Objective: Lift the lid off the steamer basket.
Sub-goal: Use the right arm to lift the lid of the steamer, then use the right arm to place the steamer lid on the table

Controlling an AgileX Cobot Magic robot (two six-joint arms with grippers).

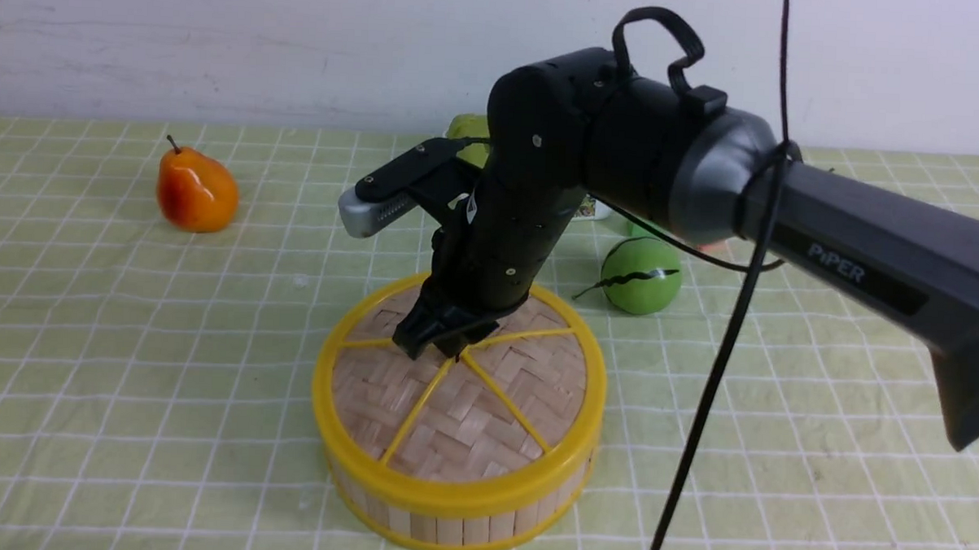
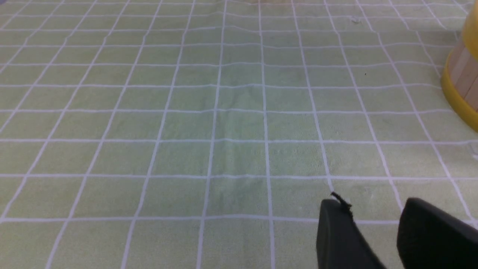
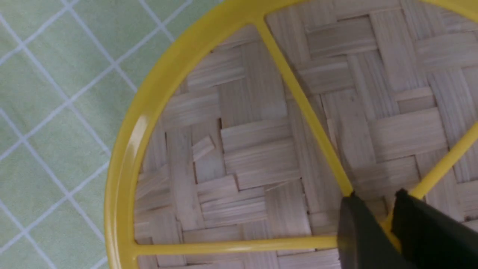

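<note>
With the right gripper (image 1: 446, 347) pinched shut on the knob (image 3: 389, 228) of the lid (image 1: 485, 405), which sits beneath its fingers on the basket (image 1: 448, 527), lift straight up, keeping it level.

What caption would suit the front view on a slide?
Right gripper pinching the centre of a round yellow-rimmed woven bamboo lid, seated on its bamboo steamer basket.

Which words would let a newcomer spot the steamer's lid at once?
On the green checked tablecloth, the round bamboo-slat steamer basket stands nearest the camera. Capping it is the flat woven bamboo lid, where the right gripper pinches its centre. Unlike the orange pear and green ball, it has a yellow rim and spokes.
</note>
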